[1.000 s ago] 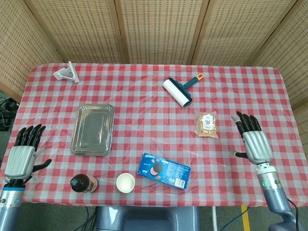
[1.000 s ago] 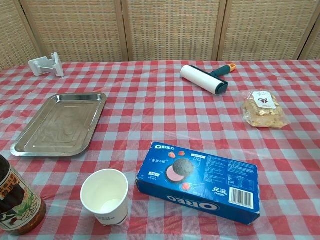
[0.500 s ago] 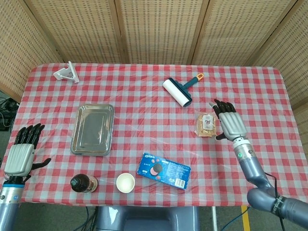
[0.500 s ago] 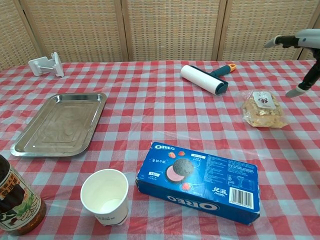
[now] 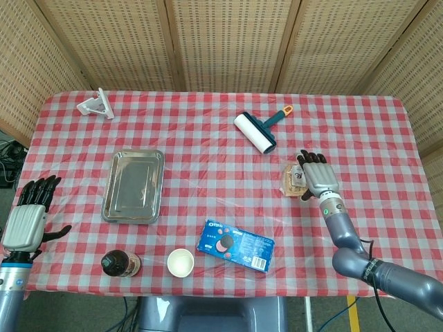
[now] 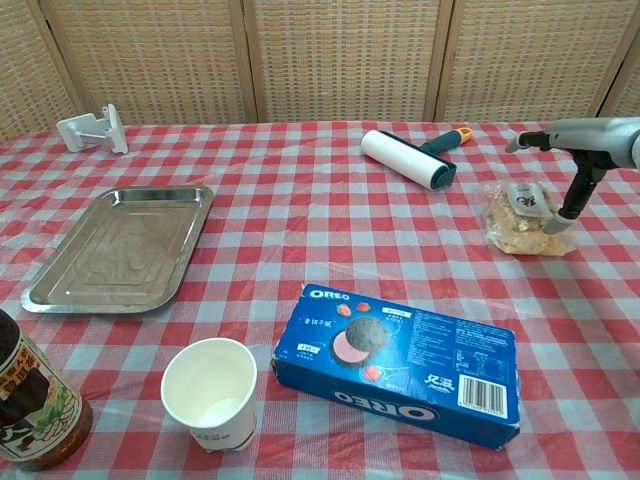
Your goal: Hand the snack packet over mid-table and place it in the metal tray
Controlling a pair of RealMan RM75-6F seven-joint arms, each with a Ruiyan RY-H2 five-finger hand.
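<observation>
right now the snack packet (image 5: 295,179) lies on the checked cloth right of centre, far from the metal tray (image 5: 133,185); right hand (image 5: 318,176) spread over it, holding nothing, left hand (image 5: 28,220) spread at the table's left edge

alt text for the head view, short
The robot's right hand, fingers spread, hovers at the snack packet on a red checked table. The left hand waits open at the near left, beside the empty metal tray.
</observation>
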